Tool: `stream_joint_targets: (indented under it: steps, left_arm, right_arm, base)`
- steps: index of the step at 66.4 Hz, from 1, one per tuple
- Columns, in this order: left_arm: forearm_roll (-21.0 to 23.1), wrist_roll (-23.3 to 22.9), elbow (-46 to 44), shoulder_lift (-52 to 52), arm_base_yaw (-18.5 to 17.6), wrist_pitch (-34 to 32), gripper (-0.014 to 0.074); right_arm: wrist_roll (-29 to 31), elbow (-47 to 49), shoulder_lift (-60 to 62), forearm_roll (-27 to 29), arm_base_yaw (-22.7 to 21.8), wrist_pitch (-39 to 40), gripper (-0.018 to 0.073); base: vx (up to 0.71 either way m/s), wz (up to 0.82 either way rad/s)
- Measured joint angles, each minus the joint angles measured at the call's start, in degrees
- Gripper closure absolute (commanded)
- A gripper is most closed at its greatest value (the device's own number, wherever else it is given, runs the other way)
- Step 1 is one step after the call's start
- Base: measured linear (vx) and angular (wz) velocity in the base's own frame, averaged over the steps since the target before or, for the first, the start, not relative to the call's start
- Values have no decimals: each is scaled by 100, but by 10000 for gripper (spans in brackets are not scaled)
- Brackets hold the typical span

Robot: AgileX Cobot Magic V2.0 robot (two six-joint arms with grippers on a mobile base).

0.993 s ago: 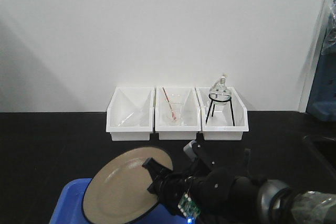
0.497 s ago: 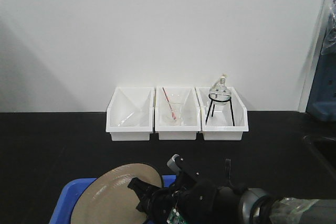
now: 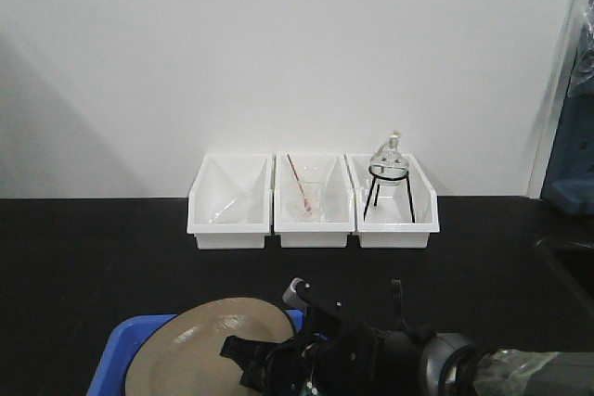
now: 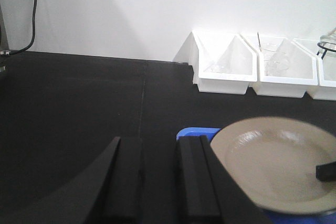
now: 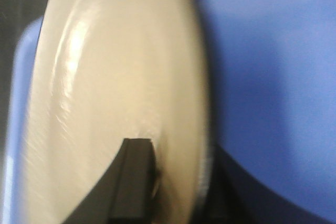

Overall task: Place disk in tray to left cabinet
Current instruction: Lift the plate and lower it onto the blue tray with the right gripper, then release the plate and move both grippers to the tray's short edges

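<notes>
Black worktop is seen below a white wall. At 7 o'clock, the disk is being let go at its rim by the right hand, over the blue tray. The left hand is seen narrowly parted, empty.

Right gripper, low at the front on a dark wrist reaching leftward, jaws opening around the rim of the disk, one black finger on its upper face, the other seemingly beneath; left gripper, fingers parted, holding nothing

disk over tray, apparently tilted, bins well behind
</notes>
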State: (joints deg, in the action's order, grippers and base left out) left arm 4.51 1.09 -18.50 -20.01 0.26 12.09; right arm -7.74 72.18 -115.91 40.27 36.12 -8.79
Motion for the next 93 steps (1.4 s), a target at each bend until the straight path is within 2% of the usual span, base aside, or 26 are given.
stream_joint_targets:
  steps: [5,15,30,42,51,61,67,82,93]
  left_arm:
    - [0,0,0,0,0,0,287]
    - [0,0,0,0,0,0,287]
    - [0,0,0,0,0,0,287]
    - [0,0,0,0,0,-51,287]
    - [0,0,-128,-175,0,-103,286]
    - [5,0,-758,-1164,0,483,286]
    - [5,0,-1277,-1978,0,732,286]
    - [5,53,-2892,-4173,0,1559,286]
    - [275,256,-4143,-5829,0,2461,286]
  right_arm:
    - [4,-13,-13,-192,0,-140,113]
    - [23,-15,-7,-444,-115,-535,96]
    - [36,-20,365,-694,-883,-1213,100]
    - [334,-20,864,-1119,-1540,-1658,100]
    - [606,-20,1035,-1417,-1723,-1805,100]
    - [1204,-20,1047,-1638,-1731,-2267,100]
    - [1350,-20,1047,-1650,-1731,-2488,100]
    - [1394,-20,1047,-1660,-1731,-2228,100]
    - [1398,-20,1047,-1660,-1731,-2208,100]
  base:
    - [0,0]
    - [0,0]
    - [0,0]
    - [0,0]
    - [0,0]
    - [0,0]
    - [0,0]
    - [0,0]
    - [0,0]
